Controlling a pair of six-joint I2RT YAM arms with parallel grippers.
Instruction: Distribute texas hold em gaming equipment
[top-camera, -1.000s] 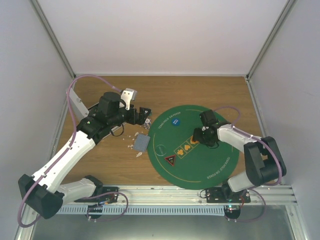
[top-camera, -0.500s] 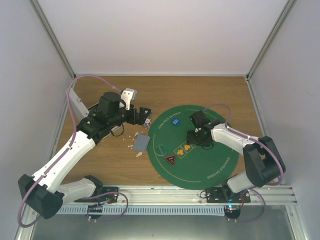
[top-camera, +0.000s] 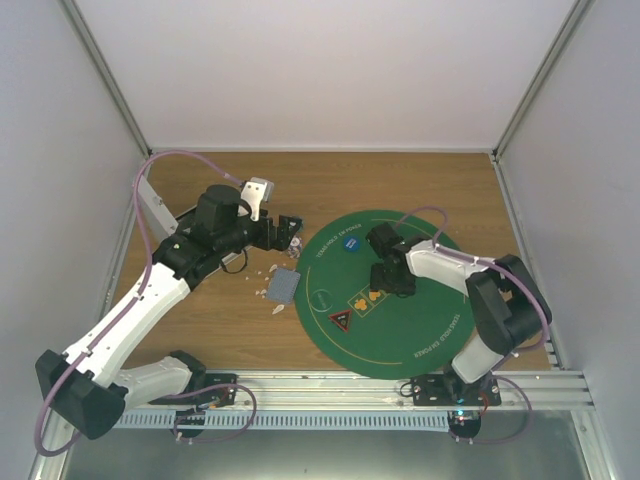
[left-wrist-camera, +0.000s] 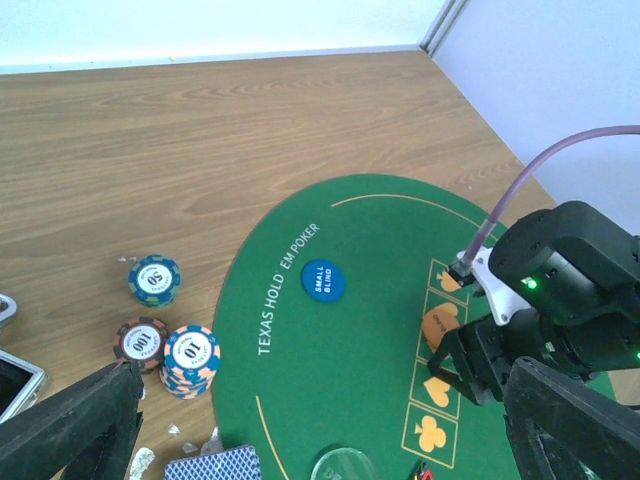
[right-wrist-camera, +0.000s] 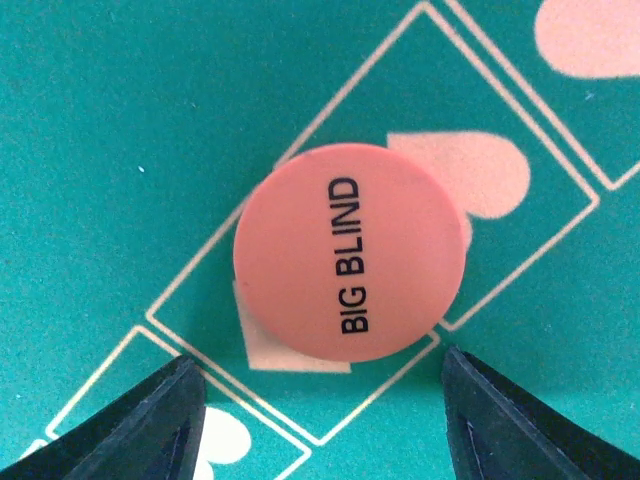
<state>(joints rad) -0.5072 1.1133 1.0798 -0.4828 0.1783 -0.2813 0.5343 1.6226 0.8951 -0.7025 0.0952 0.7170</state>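
Smooth matt plastic token (right-wrist-camera: 350, 265), green felt mat (right-wrist-camera: 100, 150)

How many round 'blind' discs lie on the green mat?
2: blue disc near the mat's lettering; orange disc on the suit boxes under the right tool. None seems hidden.

My orange round BIG BLIND token (right-wrist-camera: 350, 263) lies flat over a printed suit; the blue round SMALL BLIND token (left-wrist-camera: 323, 280) lies apart; striped poker chips (left-wrist-camera: 190, 358) stack near grey-blue-backed cards (left-wrist-camera: 213, 464).

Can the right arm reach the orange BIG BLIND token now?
Probably yes. The token lies bare on the mat, and the right pincer hangs open close above it, with nothing between them.
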